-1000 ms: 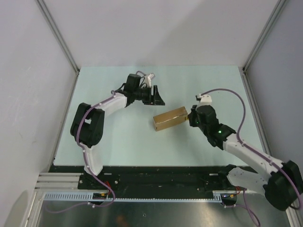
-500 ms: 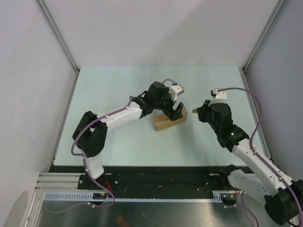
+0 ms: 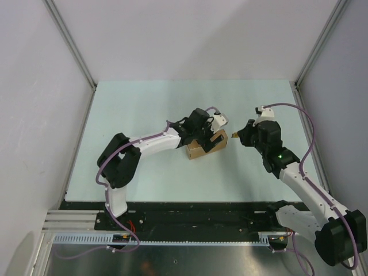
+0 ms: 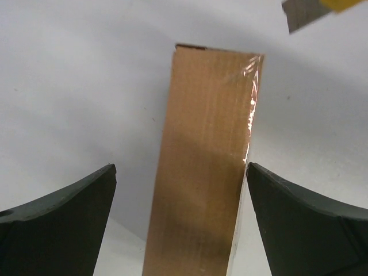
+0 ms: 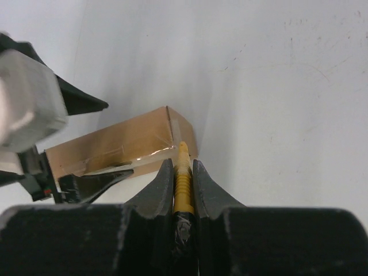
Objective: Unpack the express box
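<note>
The express box (image 3: 197,151) is a small brown carton with clear tape, lying flat mid-table. My left gripper (image 3: 211,140) is open and hangs over the box's right end. In the left wrist view the box (image 4: 204,161) runs between my fingers (image 4: 57,224), with a gap on the left and the right finger close to its edge. My right gripper (image 3: 238,136) is shut on a yellow utility knife (image 5: 183,178), just right of the box. The knife points at the box's (image 5: 115,146) near end; its tip shows in the left wrist view (image 4: 313,10).
The pale green table (image 3: 144,103) has white walls at the back and both sides. A black rail (image 3: 190,210) runs along the near edge by the arm bases. The left gripper's body (image 5: 29,109) fills the left of the right wrist view.
My left arm swung from the back of the table forward and right, and its open gripper now straddles the box. My right gripper drew back a little to the right with the knife.
</note>
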### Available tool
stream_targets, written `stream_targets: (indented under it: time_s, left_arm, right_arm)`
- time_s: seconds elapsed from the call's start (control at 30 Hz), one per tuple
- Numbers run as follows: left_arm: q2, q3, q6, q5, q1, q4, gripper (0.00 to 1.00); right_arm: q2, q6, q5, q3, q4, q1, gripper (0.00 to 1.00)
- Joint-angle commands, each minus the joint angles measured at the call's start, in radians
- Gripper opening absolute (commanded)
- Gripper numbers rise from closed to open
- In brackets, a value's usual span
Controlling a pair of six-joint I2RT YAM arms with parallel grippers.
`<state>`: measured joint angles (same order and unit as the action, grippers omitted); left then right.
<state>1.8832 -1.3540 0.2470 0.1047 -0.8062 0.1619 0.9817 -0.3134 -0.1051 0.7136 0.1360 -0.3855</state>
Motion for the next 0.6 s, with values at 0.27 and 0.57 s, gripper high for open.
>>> stream_targets:
  time_s: [0.27, 0.57]
  left_arm:
    - [0.030, -0.031, 0.074, 0.027, -0.011, 0.073, 0.73]
    - [-0.062, 0.108, 0.163, 0.087, -0.011, 0.073, 0.59]
  right_arm:
    - [0.052, -0.009, 0.117, 0.047, -0.101, 0.060, 0.00]
    - [0.089, -0.016, 0.232, 0.044, -0.125, 0.082, 0.00]
